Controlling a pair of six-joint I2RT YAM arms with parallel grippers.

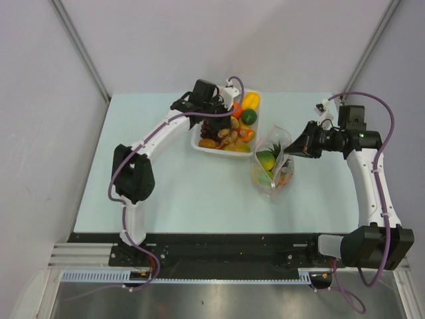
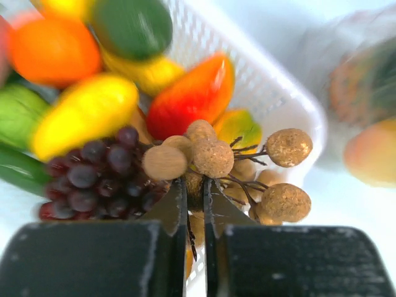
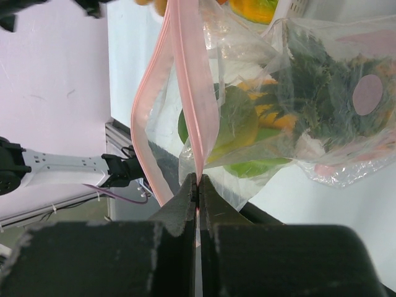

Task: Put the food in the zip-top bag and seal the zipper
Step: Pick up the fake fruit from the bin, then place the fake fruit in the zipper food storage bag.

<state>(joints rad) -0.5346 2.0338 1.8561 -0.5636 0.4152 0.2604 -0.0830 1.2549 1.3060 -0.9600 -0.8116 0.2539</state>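
**Left tool.** My left tool is clenched on the thin dark stem of the brown bunch. The two fingers stand almost together with the stem in the narrow gap. The stem end of the bunch points back into my tool, and its round brown balls fan away from the tips and off to the right in the left wrist view. The bunch hangs above the white tray, just beside the dark grapes and in front of the red-yellow piece. Yellow, orange and green pieces lie further back in the tray, blurred.

**Right tool.** My right tool is clenched on the zipper, pinching the pink-red strip partway along one side of the mouth. From the tips the strip runs straight away along my tool's line. Its two sides are parted, one bowing out to the left, so the mouth is open.

**Zip-top bag.** From above, the zip-top bag sits on the counter just right of the tray, between the two arms. Its long axis runs roughly near to far, and the mouth is at the top, lifted where my right tool holds it. Inside it I see a yellow piece with green and some orange. The right wrist view shows leafy green and a round green piece through the clear plastic.
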